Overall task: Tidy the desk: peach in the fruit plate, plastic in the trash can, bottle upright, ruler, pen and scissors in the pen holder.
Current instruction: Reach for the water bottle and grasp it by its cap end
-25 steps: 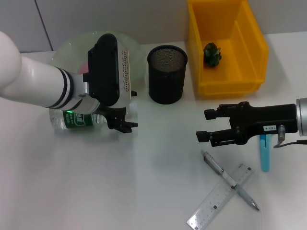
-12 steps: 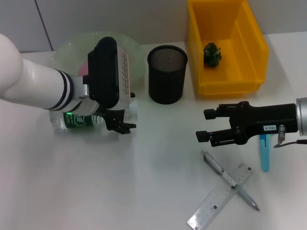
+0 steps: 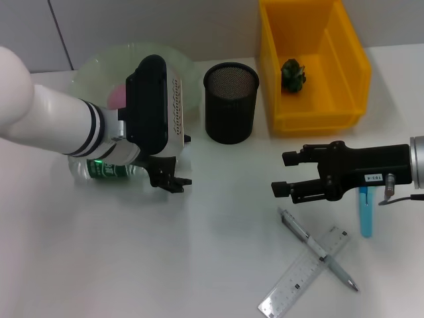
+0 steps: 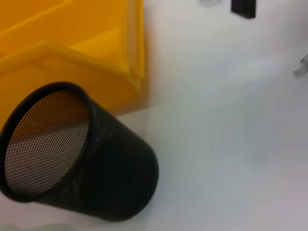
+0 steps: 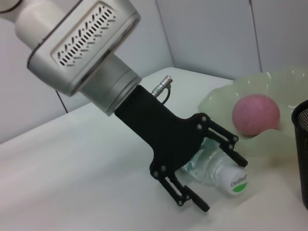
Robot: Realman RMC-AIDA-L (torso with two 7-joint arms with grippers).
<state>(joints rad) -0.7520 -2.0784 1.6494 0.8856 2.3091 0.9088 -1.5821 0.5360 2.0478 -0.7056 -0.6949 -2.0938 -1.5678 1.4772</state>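
Bottle (image 3: 99, 167) first, at the far left of the table (image 3: 199, 265): it lies on its side, long axis running left to right, green label showing in the head view and its white-and-green cap (image 5: 234, 181) pointing toward the pen holder (image 3: 230, 102). The left end effector (image 3: 169, 177) sits over the cap end, fingers (image 5: 191, 197) spread wide on either side of the neck; from the right wrist view they look apart from the plastic, not clamped on it. Just behind the bottle stands the pale green fruit plate (image 3: 86, 66) with the pink peach (image 5: 256, 114) already in it. The left arm's white body hides much of both in the head view.

Next comes the black mesh pen holder, upright and close beside the cap end, between the plate and the yellow bin (image 3: 311, 66). A crumpled dark green piece of plastic (image 3: 292, 73) lies inside the bin.

Right of centre, the right end effector (image 3: 283, 173) hovers above bare table, pointing left, its fingers parted by a moderate gap and holding nothing. Below it the pen (image 3: 318, 250) lies diagonally across the clear ruler (image 3: 301, 275), the two forming an X. The blue-handled scissors (image 3: 365, 211) lie just under the right arm, partly hidden by it.
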